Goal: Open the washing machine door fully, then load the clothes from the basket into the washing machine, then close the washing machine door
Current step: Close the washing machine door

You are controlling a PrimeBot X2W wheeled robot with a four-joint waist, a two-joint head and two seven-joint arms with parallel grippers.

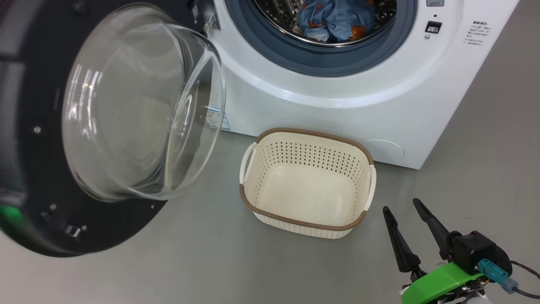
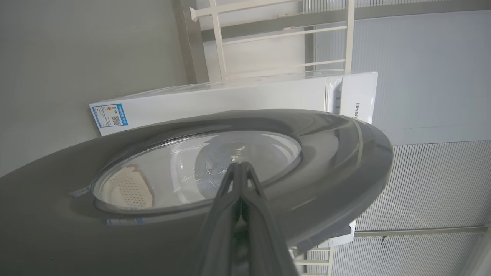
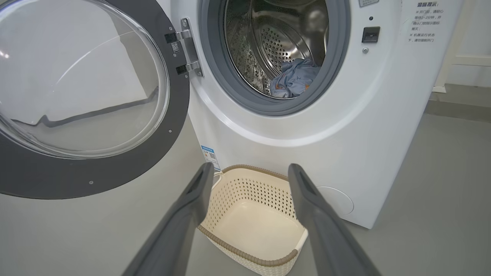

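Your left hand [image 2: 238,165] was fully closed on nothing. Its fingertips were pressed together and aimed at the outer face of the washing machine door [image 2: 337,153]. Whether they touched the glass could not be told.

Your right hand [image 1: 400,205] stood wide open and empty, well above the floor, near the basket [image 1: 308,134]. The basket was empty and sat on the floor just in front of the washing machine [image 1: 337,114]. The clothes [image 1: 333,21] lay in the drum, low and close behind the grey-blue ring. The door stood swung wide, hinged on your left side.

Loading appeared complete, so closing the door was probably the step in hand. Possible faults:

- **Slip:** two closed fingertips on a glossy, curved face could have skated off sideways.
- **No latch:** a push too light or too near the hinge could have left the door ajar.
- **Pinch:** fabric lying near the ring could have been trapped by the glass bowl.
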